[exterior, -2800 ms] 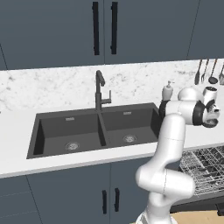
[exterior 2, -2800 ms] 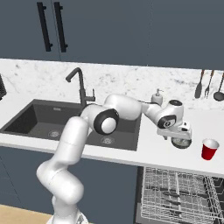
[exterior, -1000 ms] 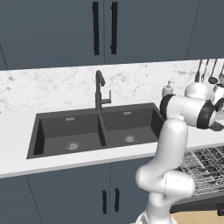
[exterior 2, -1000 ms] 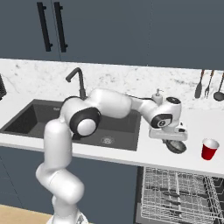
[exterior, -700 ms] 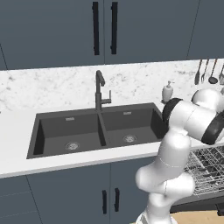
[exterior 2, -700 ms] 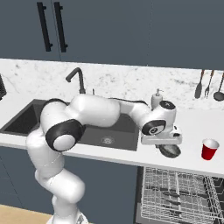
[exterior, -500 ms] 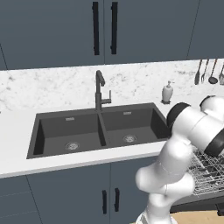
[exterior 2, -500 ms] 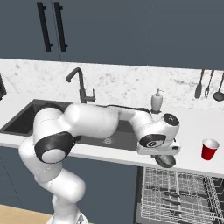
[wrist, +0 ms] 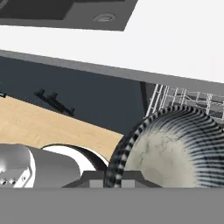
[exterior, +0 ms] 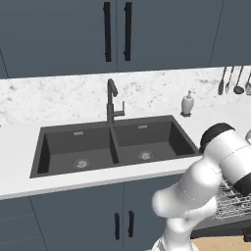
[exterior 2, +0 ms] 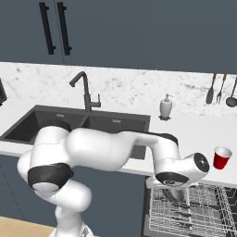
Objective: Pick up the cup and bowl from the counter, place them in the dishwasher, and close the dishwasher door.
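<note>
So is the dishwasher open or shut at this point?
Open. The dishwasher's grey wire rack sits pulled out below the counter edge, with the gripper lowered over it.

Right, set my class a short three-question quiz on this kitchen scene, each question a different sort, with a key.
1. True or false: the red cup already sits in the dishwasher rack.
2. Multiple choice: the hand is shut on which thing? A) soap dispenser B) striped bowl C) faucet
3. Fill in: the soap dispenser stands on the counter, to the ____ of the sink in the right base view.

Key: 1 false; 2 B; 3 right
</note>
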